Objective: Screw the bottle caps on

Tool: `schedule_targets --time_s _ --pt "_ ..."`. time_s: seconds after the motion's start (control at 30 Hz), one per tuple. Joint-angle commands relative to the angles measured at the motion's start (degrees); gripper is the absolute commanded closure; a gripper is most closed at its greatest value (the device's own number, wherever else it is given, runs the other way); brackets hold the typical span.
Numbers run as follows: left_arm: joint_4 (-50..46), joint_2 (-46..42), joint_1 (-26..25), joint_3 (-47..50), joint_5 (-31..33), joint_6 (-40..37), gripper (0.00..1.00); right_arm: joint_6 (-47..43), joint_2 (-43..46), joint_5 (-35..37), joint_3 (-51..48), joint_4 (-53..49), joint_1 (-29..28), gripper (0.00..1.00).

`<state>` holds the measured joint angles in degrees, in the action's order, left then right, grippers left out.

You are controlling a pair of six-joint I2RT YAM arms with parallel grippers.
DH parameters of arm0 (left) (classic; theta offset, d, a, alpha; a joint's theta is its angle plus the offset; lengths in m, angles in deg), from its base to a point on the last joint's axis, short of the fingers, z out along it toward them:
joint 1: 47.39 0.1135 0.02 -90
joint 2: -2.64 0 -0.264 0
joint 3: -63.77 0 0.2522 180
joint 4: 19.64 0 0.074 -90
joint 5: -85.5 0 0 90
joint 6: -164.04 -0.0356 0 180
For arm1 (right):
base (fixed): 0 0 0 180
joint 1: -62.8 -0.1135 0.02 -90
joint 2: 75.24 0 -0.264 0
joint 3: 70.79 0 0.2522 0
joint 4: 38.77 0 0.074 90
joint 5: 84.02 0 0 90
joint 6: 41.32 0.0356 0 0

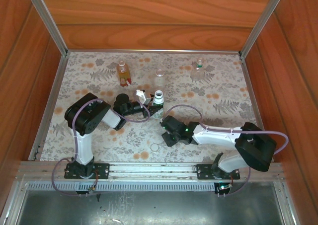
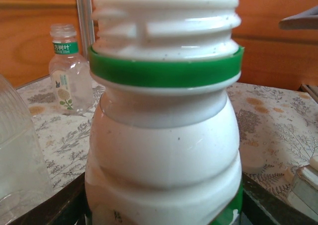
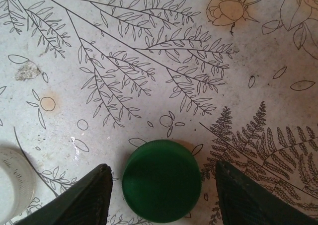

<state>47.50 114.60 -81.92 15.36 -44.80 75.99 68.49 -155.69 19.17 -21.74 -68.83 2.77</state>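
Note:
My left gripper (image 1: 147, 100) is shut on the white bottle (image 1: 158, 97), low on its body. In the left wrist view that white bottle (image 2: 164, 150) stands upright, with a green ring and a bare threaded neck. The right gripper (image 3: 161, 187) is open and points down at the table, with the dark green cap (image 3: 161, 180) lying flat between its fingers (image 3: 79, 200), touching neither. Seen from above, the right gripper (image 1: 166, 128) sits just in front of the white bottle. At the back stand the amber bottle (image 1: 122, 72), a clear bottle (image 1: 159, 76) and a clear bottle with a green label (image 1: 198, 70).
A pale round cap (image 3: 12, 180) lies left of the right gripper's fingers. Another pale cap (image 2: 251, 158) rests on the patterned tablecloth (image 1: 99, 135) right of the white bottle. Wooden walls enclose the table on three sides.

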Motion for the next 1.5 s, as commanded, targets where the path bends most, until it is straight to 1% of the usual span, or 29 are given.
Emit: schedule_targets --time_s 0.0,0.4,0.53,0.67,0.77,0.97,1.07,1.13,1.23,1.47 --pt "0.4 0.2 0.1 0.7 0.3 0.0 0.41 1.2 -0.9 -0.1 -0.5 -0.6 -0.4 0.43" --pt "0.4 0.4 0.1 0.3 0.1 0.3 0.41 2.3 -1.5 1.4 -0.1 -1.7 -0.4 0.54" --pt "0.3 0.2 0.0 0.4 0.1 0.3 0.41 3.7 -0.1 3.2 0.7 -4.3 -0.4 0.54" --pt "0.3 0.0 0.0 0.5 0.1 0.3 0.41 5.4 3.3 4.8 2.7 -8.7 -0.4 0.53" --pt "0.3 0.1 0.1 0.3 0.1 0.4 0.41 5.9 6.2 6.2 5.8 -13.7 -0.2 0.53" --pt "0.3 0.0 0.0 0.2 -0.1 0.5 0.41 5.3 11.2 6.4 14.1 -20.9 1.1 0.53" --pt "0.3 0.0 0.1 0.3 -0.2 0.3 0.41 3.7 12.2 6.0 18.9 -22.8 2.0 0.53" --pt "0.3 0.1 0.1 0.2 -0.3 0.4 0.41 2.4 12.3 4.5 22.0 -23.1 3.2 0.52" --pt "0.3 0.3 0.1 0.1 -0.2 0.5 0.41 0.0 10.9 1.8 27.3 -23.8 5.5 0.52" --pt "0.3 0.8 0.1 0.2 -0.6 -0.4 0.41 -7.3 1.8 -2.1 39.5 -26.1 10.7 0.51"
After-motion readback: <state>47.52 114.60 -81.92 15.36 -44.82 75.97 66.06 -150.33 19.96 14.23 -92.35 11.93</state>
